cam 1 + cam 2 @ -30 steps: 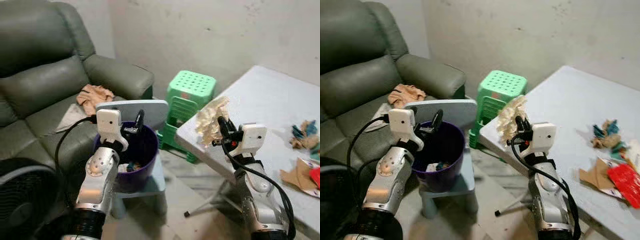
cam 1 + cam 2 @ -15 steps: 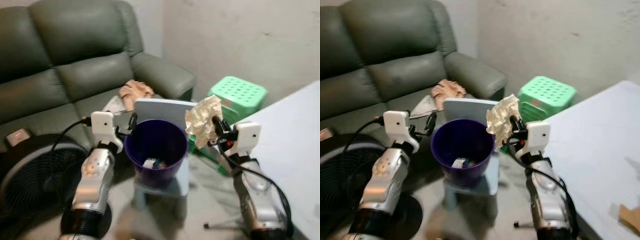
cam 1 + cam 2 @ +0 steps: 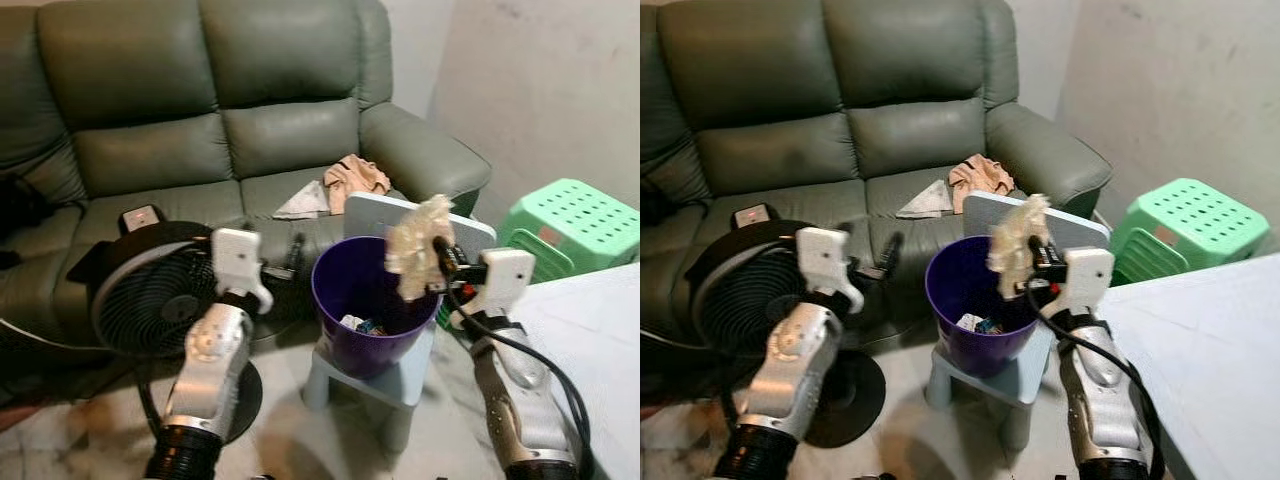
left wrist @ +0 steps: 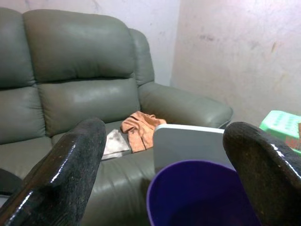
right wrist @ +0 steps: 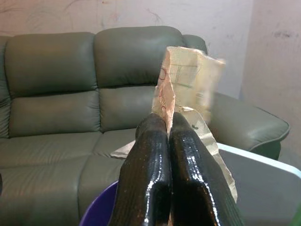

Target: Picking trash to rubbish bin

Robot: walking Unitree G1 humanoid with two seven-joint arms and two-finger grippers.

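Observation:
A purple rubbish bin [image 3: 368, 305] stands on a small pale-blue stool [image 3: 395, 375] in front of the sofa, with a few scraps lying at its bottom. My right gripper [image 3: 441, 258] is shut on a crumpled piece of tan paper [image 3: 414, 250] and holds it above the bin's right rim. In the right wrist view the paper [image 5: 188, 80] sticks up from between the closed fingers [image 5: 150, 160]. My left gripper [image 3: 296, 252] is open and hovers left of the bin, with nothing between its fingers [image 4: 70, 160].
A grey-green sofa [image 3: 200, 110] fills the back, with an orange cloth [image 3: 358, 176] and a grey paper [image 3: 300, 204] on its seat. A black floor fan [image 3: 150, 295] stands at the left. A green plastic stool [image 3: 575, 220] and the white table's corner [image 3: 590, 330] are at the right.
The camera has swung left, bringing the sofa and fan into view. My right gripper with the paper now sits above the bin's right rim. The left gripper stays open beside the bin.

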